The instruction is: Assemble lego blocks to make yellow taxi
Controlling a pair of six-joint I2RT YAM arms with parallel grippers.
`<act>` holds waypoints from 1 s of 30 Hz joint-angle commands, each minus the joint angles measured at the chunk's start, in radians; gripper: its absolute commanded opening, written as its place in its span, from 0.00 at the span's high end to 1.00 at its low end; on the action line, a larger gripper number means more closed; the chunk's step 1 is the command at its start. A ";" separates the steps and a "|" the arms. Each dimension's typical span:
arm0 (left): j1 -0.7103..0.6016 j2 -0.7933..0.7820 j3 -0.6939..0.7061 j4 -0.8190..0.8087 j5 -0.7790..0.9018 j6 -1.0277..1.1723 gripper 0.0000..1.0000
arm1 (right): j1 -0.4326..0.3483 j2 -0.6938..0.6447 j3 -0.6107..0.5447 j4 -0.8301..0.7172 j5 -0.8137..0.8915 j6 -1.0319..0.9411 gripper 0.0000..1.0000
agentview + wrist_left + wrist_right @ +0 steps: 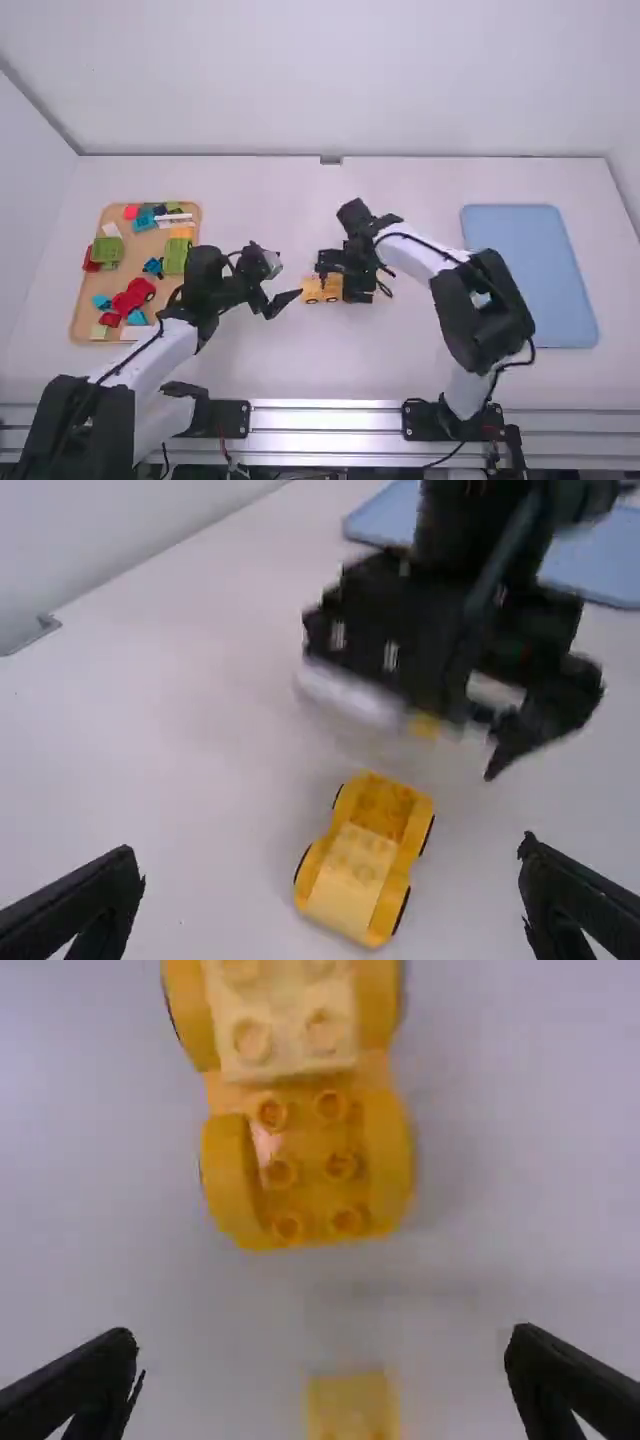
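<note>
Yellow taxi base (408,813) mid-table, btwn the arms.
L gripper (282,302) raised, angled in twd it, fingers wide apart, empty. Base: smooth plastic, rounded wheel arches, rows of studs; paler studded brick (350,872) on the end twd L gripper; long axis runs L–R across table. R gripper (358,288): arm bent, wrist down, fingers wide apart, nothing held; sm. yellow brick (352,1405) beyond base, blurred.
</note>
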 commanded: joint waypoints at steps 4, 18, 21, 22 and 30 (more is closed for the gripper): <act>0.000 0.003 -0.007 -0.067 0.057 0.125 0.01 | -0.211 -0.068 -0.027 0.008 -0.434 -0.210 0.02; -0.007 0.358 0.024 0.230 0.251 0.246 0.01 | -0.446 0.085 -0.330 0.496 -0.780 -0.272 0.02; -0.004 0.468 0.059 0.306 0.353 0.240 0.01 | -0.455 0.135 -0.342 0.561 -0.797 -0.259 0.00; -0.011 0.519 0.082 0.326 0.389 0.238 0.01 | -0.457 0.162 -0.339 0.576 -0.811 -0.272 0.04; -0.018 0.658 0.175 0.292 0.412 0.240 0.01 | -0.467 0.285 -0.288 0.552 -0.806 -0.326 0.24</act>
